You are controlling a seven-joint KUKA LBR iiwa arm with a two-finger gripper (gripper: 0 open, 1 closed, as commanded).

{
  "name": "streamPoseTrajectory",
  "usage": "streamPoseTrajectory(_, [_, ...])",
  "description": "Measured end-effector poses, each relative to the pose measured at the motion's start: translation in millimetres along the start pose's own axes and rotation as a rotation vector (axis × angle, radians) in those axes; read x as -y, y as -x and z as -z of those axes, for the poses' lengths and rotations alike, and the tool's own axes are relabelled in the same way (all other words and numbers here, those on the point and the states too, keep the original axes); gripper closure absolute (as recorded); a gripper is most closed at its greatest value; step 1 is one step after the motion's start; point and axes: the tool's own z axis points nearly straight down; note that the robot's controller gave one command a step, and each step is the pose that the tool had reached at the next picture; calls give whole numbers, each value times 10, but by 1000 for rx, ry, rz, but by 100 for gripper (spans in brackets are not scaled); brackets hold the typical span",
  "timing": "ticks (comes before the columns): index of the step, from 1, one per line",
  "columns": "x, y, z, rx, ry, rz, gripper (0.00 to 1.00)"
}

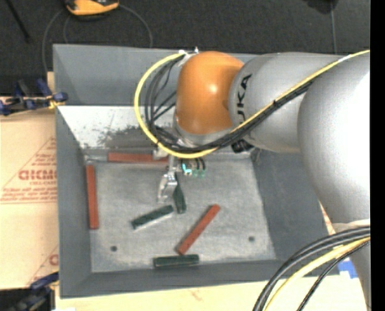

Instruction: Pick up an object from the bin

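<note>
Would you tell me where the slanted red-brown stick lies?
The slanted red-brown stick lies lower right of the hand, above the dark green stick by the near wall.

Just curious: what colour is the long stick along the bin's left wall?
That long flat stick is plain reddish brown, clearest in the camera view.

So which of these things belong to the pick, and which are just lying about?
Job in hand: gripper, low over mid-bin; dark green flat stick lying slantwise, its right end beside the gripper.
Lying about: slanted red-brown stick to its right; red-brown stick along the left wall; red-brown stick along the back wall; dark green stick by the front wall.
</note>
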Motion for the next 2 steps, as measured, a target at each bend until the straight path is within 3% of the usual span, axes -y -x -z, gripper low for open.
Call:
streamPoseTrajectory(1, [2,16,49,7,1,-2,0])
streamPoseTrajectory(2, [-301,-765,-579,18,-4,195,100])
